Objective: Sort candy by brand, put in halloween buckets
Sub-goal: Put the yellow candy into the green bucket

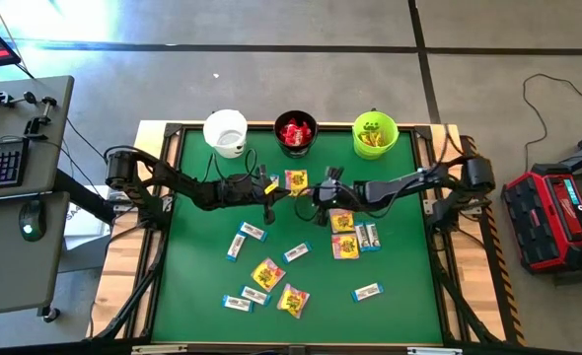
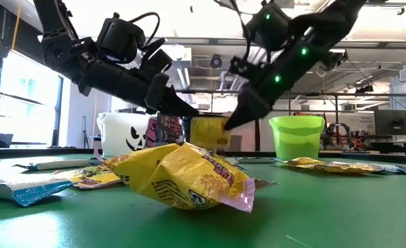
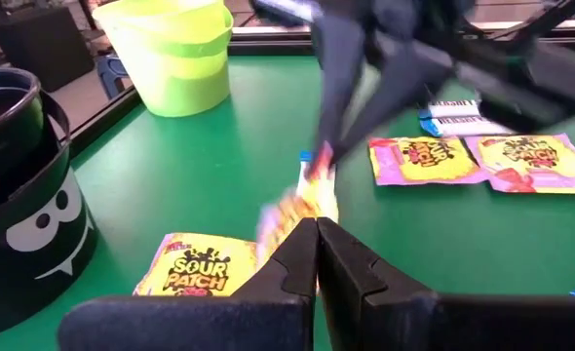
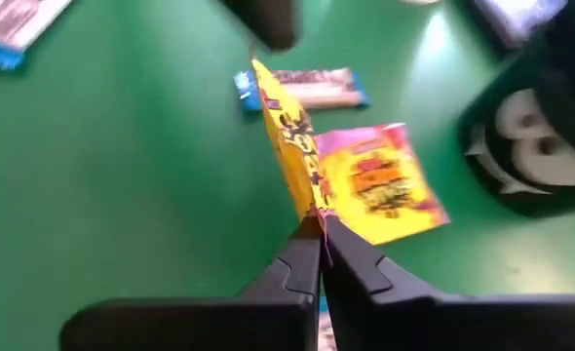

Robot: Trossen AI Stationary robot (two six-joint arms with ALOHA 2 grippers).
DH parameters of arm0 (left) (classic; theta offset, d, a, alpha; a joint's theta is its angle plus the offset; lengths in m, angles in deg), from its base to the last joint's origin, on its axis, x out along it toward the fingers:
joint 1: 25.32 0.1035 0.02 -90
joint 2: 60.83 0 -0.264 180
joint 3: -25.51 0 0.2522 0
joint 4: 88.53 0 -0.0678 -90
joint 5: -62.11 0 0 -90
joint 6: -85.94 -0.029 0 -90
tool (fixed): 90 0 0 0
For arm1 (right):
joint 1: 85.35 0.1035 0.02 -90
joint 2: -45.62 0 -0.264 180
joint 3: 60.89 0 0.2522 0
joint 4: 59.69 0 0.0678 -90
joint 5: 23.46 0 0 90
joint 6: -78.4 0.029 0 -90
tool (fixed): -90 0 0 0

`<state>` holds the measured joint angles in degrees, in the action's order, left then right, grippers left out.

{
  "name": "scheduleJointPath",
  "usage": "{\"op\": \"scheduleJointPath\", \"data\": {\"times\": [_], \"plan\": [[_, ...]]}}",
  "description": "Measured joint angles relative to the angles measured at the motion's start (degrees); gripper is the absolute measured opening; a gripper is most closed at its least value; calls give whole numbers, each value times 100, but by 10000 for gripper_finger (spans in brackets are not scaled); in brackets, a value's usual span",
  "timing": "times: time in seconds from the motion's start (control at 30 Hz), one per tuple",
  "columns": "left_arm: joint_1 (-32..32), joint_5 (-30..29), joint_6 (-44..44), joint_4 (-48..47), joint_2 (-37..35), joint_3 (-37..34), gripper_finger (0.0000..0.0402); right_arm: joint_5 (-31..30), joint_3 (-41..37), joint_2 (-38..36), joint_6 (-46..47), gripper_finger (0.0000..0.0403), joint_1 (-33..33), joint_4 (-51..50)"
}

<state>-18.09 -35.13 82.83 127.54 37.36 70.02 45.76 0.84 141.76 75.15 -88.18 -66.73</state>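
The left gripper hovers with jaws pressed together, empty, just below the black bucket. Right of it, the right gripper pinches a yellow-and-pink candy packet, lifted off the green table.

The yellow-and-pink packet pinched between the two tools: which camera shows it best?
Right wrist view: the packet hangs edge-on from the shut right tool, print visible. The left wrist view blurs it beyond the shut left tool. The low view shows a yellow blur; the high view barely shows it.
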Motion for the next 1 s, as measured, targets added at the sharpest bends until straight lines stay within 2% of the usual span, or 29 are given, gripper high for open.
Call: {"op": "scheduleJointPath", "data": {"times": [0.33,0.6,0.77,1.0], "plan": [[0,-2,41,-5,0,0,0,-1087,0,-1329,-13,0,-505,-1049],[-11,-119,-52,21,0,0,0,-1688,0,-2309,-15,0,-1160,-1466],[2,-254,-246,47,0,0,0,-1738,0,-2584,-137,0,-1691,-1538],[2,-256,-299,39,0,0,0,-1553,0,-2605,-205,0,-2292,-1554]]}}
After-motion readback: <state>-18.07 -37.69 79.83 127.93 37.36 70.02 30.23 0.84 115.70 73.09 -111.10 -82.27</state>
